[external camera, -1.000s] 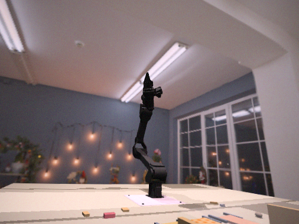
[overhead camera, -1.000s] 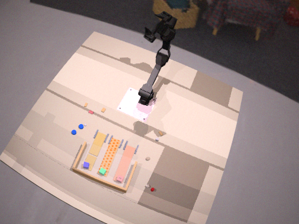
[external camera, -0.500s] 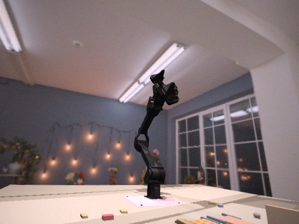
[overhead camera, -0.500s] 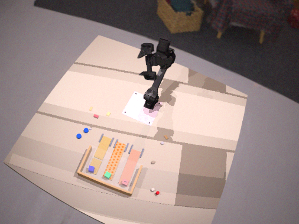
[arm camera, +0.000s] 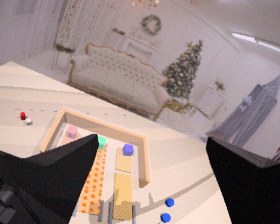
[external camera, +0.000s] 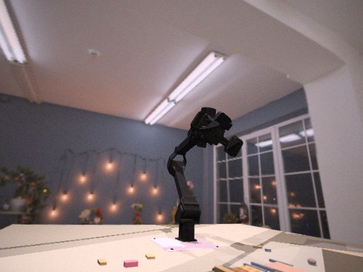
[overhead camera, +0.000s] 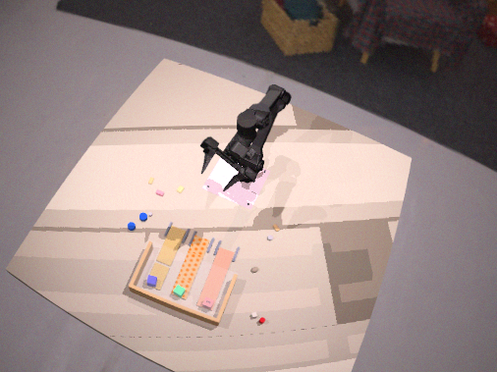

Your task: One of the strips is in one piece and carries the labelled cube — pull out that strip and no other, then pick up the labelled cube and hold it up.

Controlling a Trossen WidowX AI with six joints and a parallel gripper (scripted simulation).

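Observation:
A wooden tray (overhead camera: 138, 268) (arm camera: 145, 160) holds three strips side by side. The yellow strip (overhead camera: 173, 242) (arm camera: 123, 192) looks split into two pieces and carries a purple cube (overhead camera: 151, 281) (arm camera: 128, 150). The orange dotted strip (overhead camera: 192, 260) (arm camera: 94, 185) carries a green cube (overhead camera: 180, 291) (arm camera: 101, 141). The pink strip (overhead camera: 218, 270) carries a pink cube (overhead camera: 208, 302) (arm camera: 71, 132) with dark marks on top. My gripper (overhead camera: 215, 180) (arm camera: 153, 142) is open and empty. It hangs high above the table, well short of the tray, and points outwards over the tray, towards the room beyond.
Two blue discs (overhead camera: 143, 216) (arm camera: 169, 202) lie left of the tray. Small yellow and pink blocks (overhead camera: 159, 192) (external camera: 130, 263) lie nearer the arm's base. A grey pebble (overhead camera: 254, 269) and a small red cylinder (overhead camera: 262, 320) (arm camera: 23, 116) lie right of the tray. The arm's base stands on a pink mat (overhead camera: 255, 189) (external camera: 204, 245).

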